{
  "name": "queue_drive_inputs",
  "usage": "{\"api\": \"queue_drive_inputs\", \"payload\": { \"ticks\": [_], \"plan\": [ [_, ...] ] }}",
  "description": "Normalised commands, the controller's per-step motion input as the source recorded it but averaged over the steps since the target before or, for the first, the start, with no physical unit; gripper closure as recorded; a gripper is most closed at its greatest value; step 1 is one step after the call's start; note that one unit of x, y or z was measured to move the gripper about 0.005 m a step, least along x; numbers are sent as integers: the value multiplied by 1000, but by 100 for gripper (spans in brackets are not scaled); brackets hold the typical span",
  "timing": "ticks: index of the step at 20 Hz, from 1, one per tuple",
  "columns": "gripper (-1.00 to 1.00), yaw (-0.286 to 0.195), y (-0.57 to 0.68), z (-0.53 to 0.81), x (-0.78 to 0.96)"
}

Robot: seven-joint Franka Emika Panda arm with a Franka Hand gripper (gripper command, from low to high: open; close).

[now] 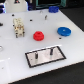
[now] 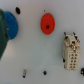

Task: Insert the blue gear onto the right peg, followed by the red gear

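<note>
Dark, blurred curve of the jaws

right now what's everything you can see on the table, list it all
blue gear: one, bright blue, flat on the white table toward the exterior view's right, apart from the red gear
red gear: one, bright red, flat on the table near the middle
plate: one, grey with black edge, near the front edge
right peg: one, dark, upright on the plate
slimmer peg: one, dark, upright on the plate
beige connector block: one, cream, toward the exterior view's left
small dark bits: a few, near the far edge
white table: one, white
end effector: dark, blurred, at the wrist view's left edge
</note>
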Motion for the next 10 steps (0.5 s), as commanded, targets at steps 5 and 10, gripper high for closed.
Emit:
{"api": "queue_drive_inputs", "payload": {
  "ticks": [5,10],
  "plan": [
    [-100,0,626,-100,-219],
    [-100,0,639,-114,-199]
  ]
}}
